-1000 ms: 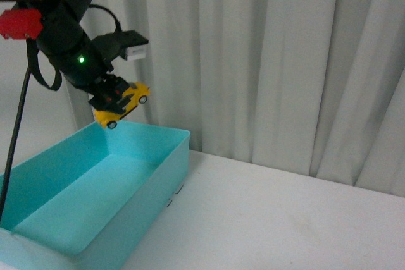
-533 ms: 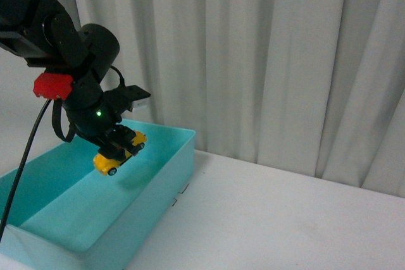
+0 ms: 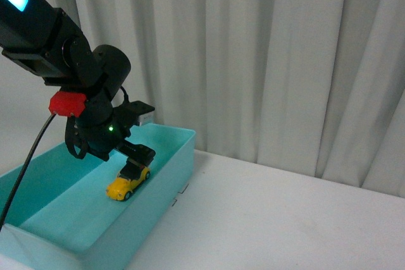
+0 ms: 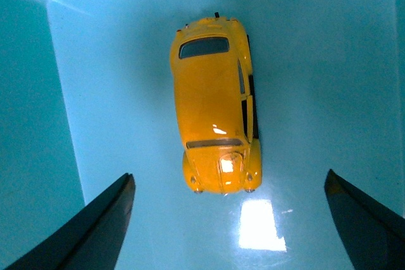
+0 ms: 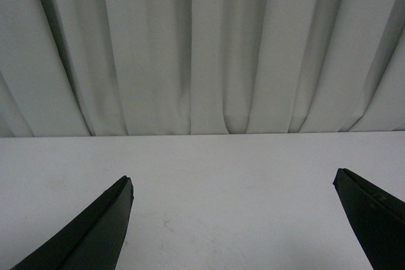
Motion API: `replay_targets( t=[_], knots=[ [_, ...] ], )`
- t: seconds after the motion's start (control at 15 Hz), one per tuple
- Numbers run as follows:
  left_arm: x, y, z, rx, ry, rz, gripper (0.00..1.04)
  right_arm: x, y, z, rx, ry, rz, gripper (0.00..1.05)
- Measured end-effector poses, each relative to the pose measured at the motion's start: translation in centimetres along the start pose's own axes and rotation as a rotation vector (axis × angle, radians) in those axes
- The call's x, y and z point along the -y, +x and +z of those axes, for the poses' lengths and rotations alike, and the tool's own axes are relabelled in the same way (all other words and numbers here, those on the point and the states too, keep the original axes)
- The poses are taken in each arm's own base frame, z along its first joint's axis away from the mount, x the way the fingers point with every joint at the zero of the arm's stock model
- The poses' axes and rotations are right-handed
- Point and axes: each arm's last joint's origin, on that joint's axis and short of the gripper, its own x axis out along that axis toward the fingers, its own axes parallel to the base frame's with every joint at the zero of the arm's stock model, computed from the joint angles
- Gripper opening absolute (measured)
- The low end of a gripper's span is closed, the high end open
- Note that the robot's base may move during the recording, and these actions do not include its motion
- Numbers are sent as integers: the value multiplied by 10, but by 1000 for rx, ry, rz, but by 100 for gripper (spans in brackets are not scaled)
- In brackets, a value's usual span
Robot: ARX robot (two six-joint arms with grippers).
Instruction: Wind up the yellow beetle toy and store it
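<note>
Your left pincer stands wide. Its two dark fingers splay to either side of the small glossy yellow beetle toy car, and neither touches it. In the front view the pincer hangs just above the car's rear end, so I judge the release made and the withdrawal the step in hand.

The car sits upright on its wheels on the floor of the turquoise plastic bin, near the wall that borders the open desk. Raise the wrist straight up with the jaws spread until the fingertips clear first the roof and then the rim. A sideways swing at this height could nudge the car or knock that wall. If the spring is wound, the toy may roll, so go slowly and watch it. Mind the black cable trailing by the bin's other side.

Your right pincer is spread wide too, empty, over the bare white desk and facing the pleated pale curtain. Leave it parked.
</note>
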Motion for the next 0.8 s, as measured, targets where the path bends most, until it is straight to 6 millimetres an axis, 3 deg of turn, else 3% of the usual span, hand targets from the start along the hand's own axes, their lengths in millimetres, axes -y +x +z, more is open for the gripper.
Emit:
replay_targets(
  t=[0.07,0.27,0.53,0.6,0.67,0.8],
  knots=[
    [-3,-7,2,20,-4,9,100,0,0,0,0,0,0,98],
    [-18,-42,9,167,-31,44,98,0,0,0,0,0,0,98],
    [-27,-109,1,386,-46,32,98,0,0,0,0,0,0,98],
    [-25,-124,-1,696,-93,18,89,0,0,0,0,0,0,98],
    [-13,-144,-17,902,-133,-31,78,0,0,0,-1,0,-1,98],
    [22,-178,-61,1111,-184,-90,55,0,0,0,0,0,-4,98]
  ],
)
